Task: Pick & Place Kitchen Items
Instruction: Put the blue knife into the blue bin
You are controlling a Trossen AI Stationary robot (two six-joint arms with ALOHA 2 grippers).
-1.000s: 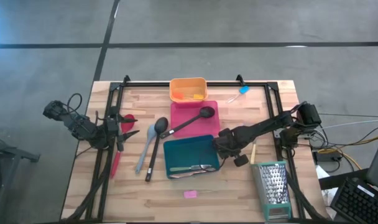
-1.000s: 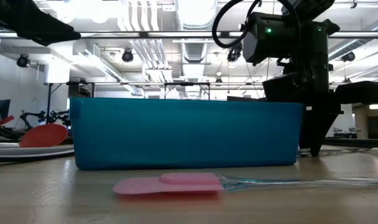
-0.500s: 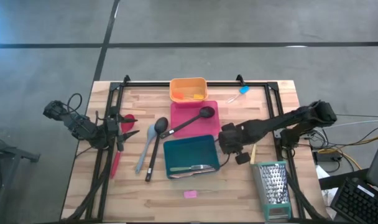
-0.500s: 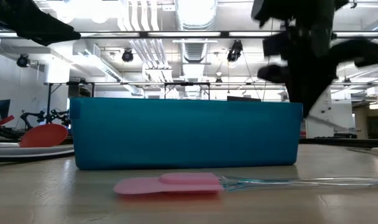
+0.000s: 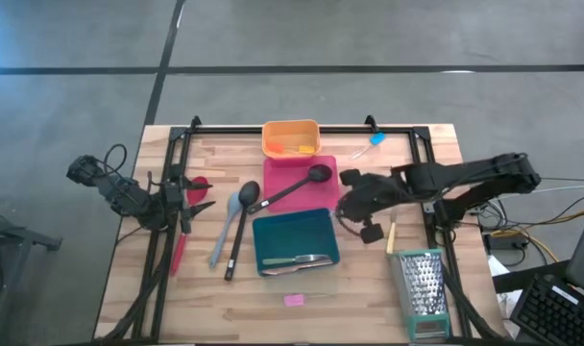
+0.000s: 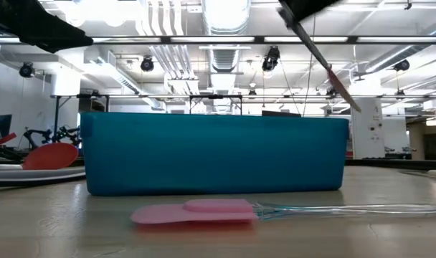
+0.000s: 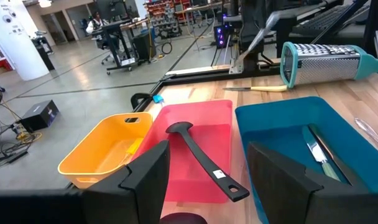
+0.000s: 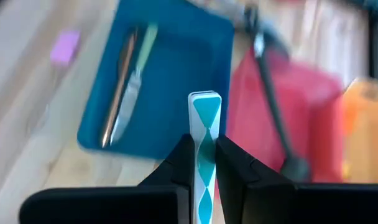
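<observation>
You're partway: the teal tray (image 5: pixel 294 240) at centre frame already holds cutlery, and your right gripper (image 8: pixel 203 163), right of centre above the table, is clamped on a teal-and-white patterned utensil (image 8: pixel 204 134). Your left gripper (image 7: pixel 207 180) waits at far left, jaws apart, with the red spatula (image 5: pixel 183 237), grey spoon (image 5: pixel 227 227), black spoon (image 5: pixel 241 221) and pink piece (image 5: pixel 293 300) left on the wood.

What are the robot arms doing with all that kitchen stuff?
They are sorting kitchen tools into trays. The right end effector is shut on a thin teal-and-white tool, carrying it above the pink tray and teal tray. The left end effector waits open at the table's left edge. Cutlery already lies in the teal tray.
</observation>
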